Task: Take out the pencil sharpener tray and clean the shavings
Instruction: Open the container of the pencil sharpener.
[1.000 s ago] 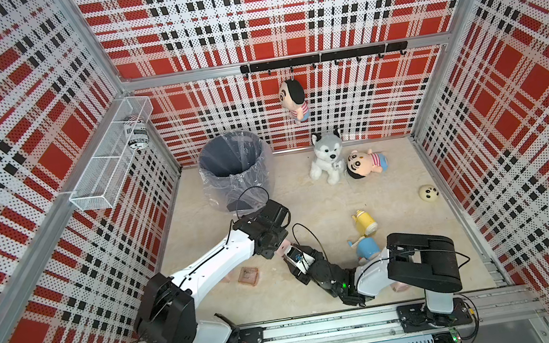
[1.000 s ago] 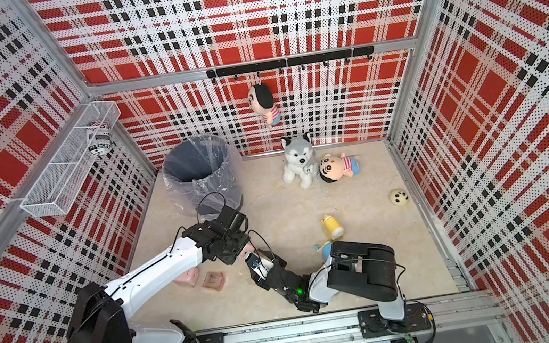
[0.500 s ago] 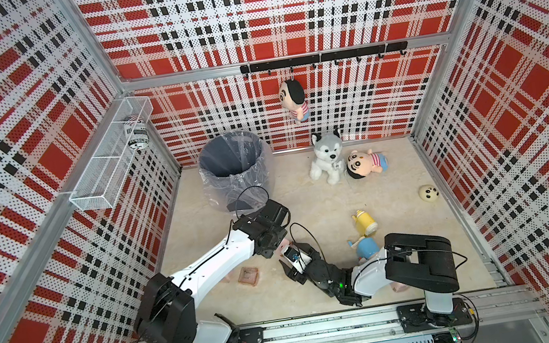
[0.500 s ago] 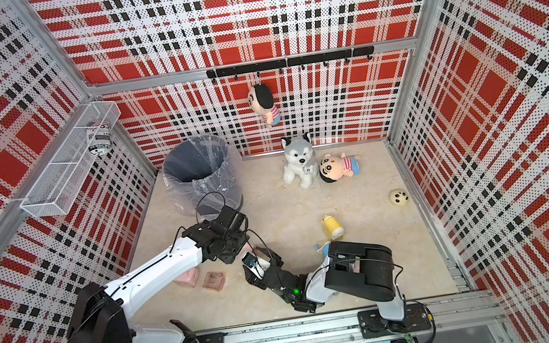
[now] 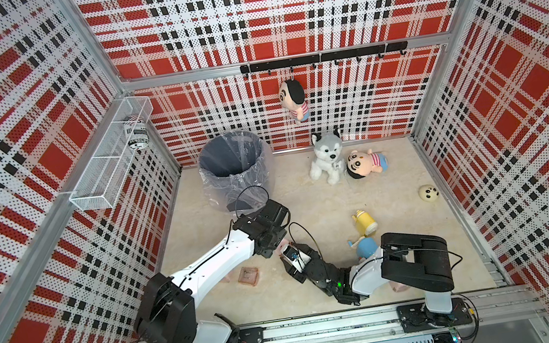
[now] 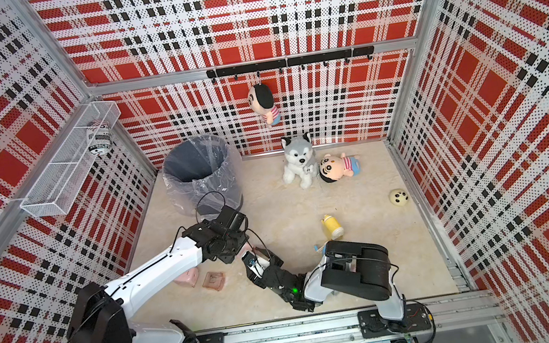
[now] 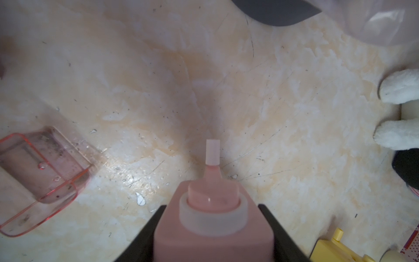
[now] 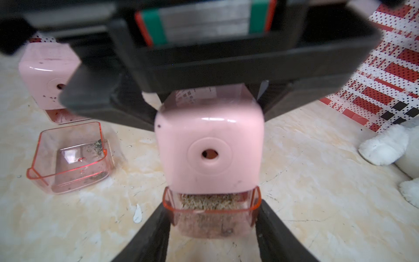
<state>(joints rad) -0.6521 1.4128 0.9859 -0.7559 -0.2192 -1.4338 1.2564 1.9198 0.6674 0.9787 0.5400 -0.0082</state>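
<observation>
My left gripper (image 7: pixel 212 206) is shut on a pink pencil sharpener (image 7: pixel 213 229), held just above the floor, crank end (image 7: pixel 212 152) pointing away. The right wrist view shows its front with the pencil hole (image 8: pixel 209 154). Its clear red tray (image 8: pixel 210 224), full of brown shavings (image 8: pixel 207 202), sticks out from under the body. My right gripper (image 8: pixel 212 217) is closing on that tray, a finger at each side. In both top views the two grippers meet at mid-floor, left (image 5: pixel 276 243) and right (image 5: pixel 286 252).
An empty clear red tray (image 5: pixel 248 276) (image 8: pixel 68 156) lies on the floor beside a second pink sharpener (image 8: pixel 45 74). A lined grey bin (image 5: pixel 234 165) stands at the back left. Also here are a plush husky (image 5: pixel 327 156), a doll (image 5: pixel 366 163) and a yellow toy (image 5: pixel 366 223).
My right gripper has edged towards the sharpener in the left gripper, and its jaws are a little wider apart. The left arm has stayed put.
</observation>
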